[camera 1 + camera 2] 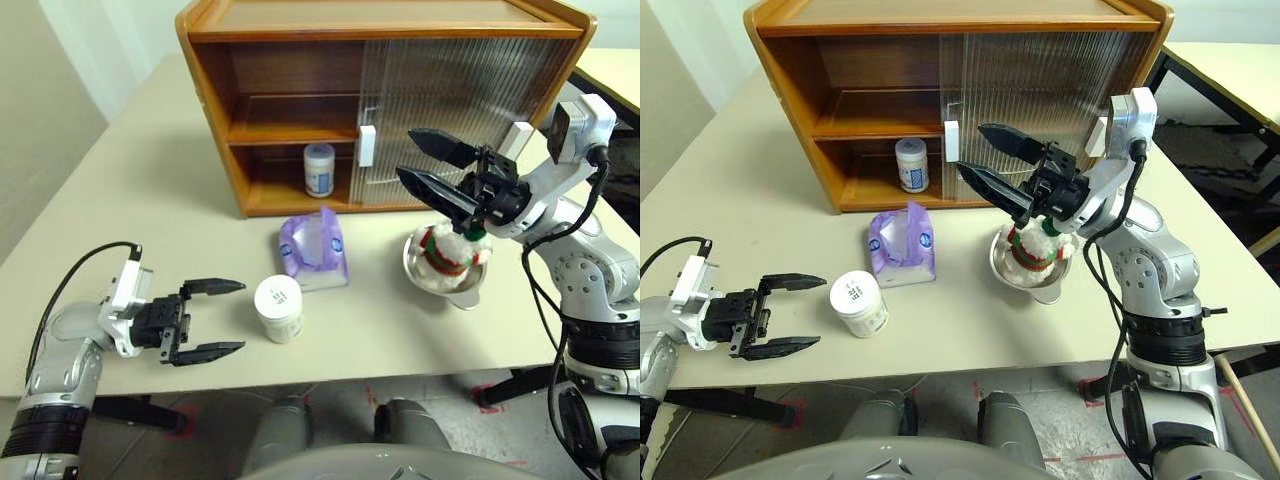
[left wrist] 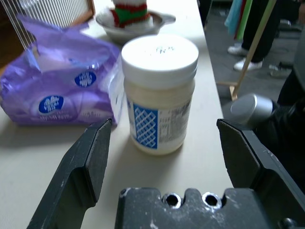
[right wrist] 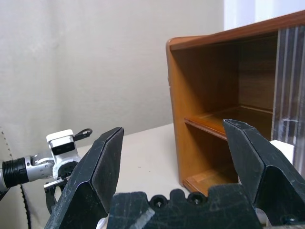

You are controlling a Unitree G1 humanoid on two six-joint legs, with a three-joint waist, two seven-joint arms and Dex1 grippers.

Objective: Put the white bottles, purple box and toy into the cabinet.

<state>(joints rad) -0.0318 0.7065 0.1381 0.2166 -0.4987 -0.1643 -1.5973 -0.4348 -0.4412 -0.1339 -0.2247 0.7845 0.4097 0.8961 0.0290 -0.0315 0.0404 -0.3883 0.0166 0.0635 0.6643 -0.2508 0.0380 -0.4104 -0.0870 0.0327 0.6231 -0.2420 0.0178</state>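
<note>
From my head camera, my left tool (image 1: 212, 319) sits low over the counter (image 1: 150, 190) with its fingers spread apart, pointing at a white bottle (image 1: 279, 308) that stands just beside their tips, not touched. Behind that bottle lies the purple box (image 1: 314, 248), and to its right the toy (image 1: 446, 250) sits in a metal bowl (image 1: 462, 285). My right tool (image 1: 436, 168) hangs above the toy, fingers wide and empty. The cabinet (image 1: 385, 100) stands at the back — its left half open, with the second white bottle (image 1: 319, 169) on the lower floor inside. In the left wrist view the near bottle (image 2: 159, 95) stands between my parted fingers (image 2: 90, 162), the purple box (image 2: 59, 90) just beside it — not touching it, I think, though the angle makes that hard to judge. The right wrist view looks past my open fingers (image 3: 102, 167) at the cabinet's (image 3: 200, 109) open side and my left tool (image 3: 59, 183) beyond.
</note>
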